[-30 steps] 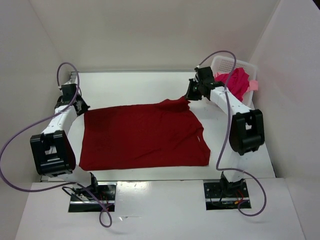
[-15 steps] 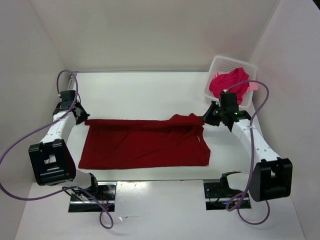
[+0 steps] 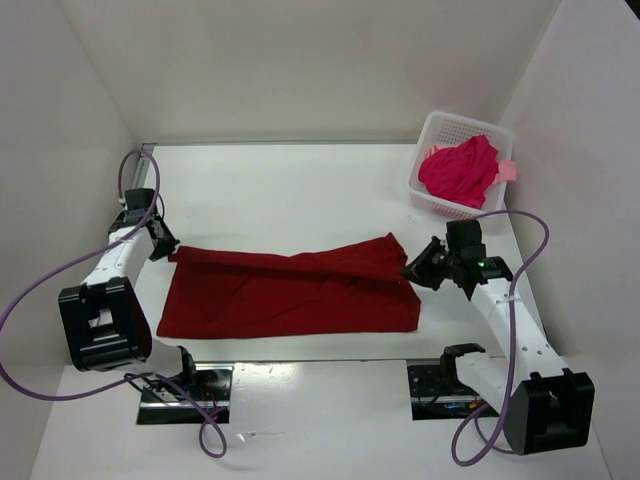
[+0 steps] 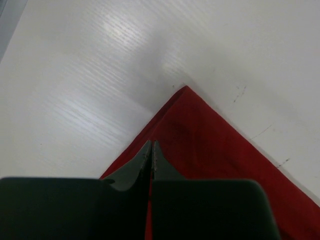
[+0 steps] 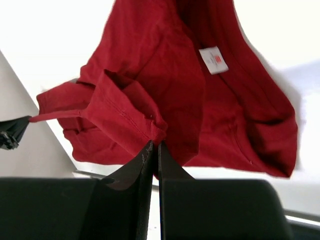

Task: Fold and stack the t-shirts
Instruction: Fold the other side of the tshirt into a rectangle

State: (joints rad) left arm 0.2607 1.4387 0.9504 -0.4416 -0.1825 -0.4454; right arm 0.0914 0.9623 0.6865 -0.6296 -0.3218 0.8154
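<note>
A dark red t-shirt (image 3: 290, 295) lies spread on the white table, its far edge lifted and drawn toward the near side as a fold. My left gripper (image 3: 170, 252) is shut on the shirt's far-left corner. In the left wrist view red cloth (image 4: 215, 145) runs between the closed fingers (image 4: 151, 146). My right gripper (image 3: 410, 270) is shut on the far-right sleeve. The right wrist view shows the sleeve hem (image 5: 125, 112) pinched at the tips (image 5: 154, 144), with the shirt (image 5: 175, 85) and its white label (image 5: 213, 60) hanging beyond. A crimson-pink t-shirt (image 3: 460, 170) fills the basket, and a salmon pink t-shirt (image 3: 506, 170) peeks out beside it.
The white perforated basket (image 3: 450, 125) stands at the far right corner of the table (image 3: 300, 185). White walls close in the left, back and right. Purple cables loop off both arms.
Both grippers have carried the shirt's far edge toward the near side, narrowing the spread cloth. The right arm swung from beside the basket down to the near right.
</note>
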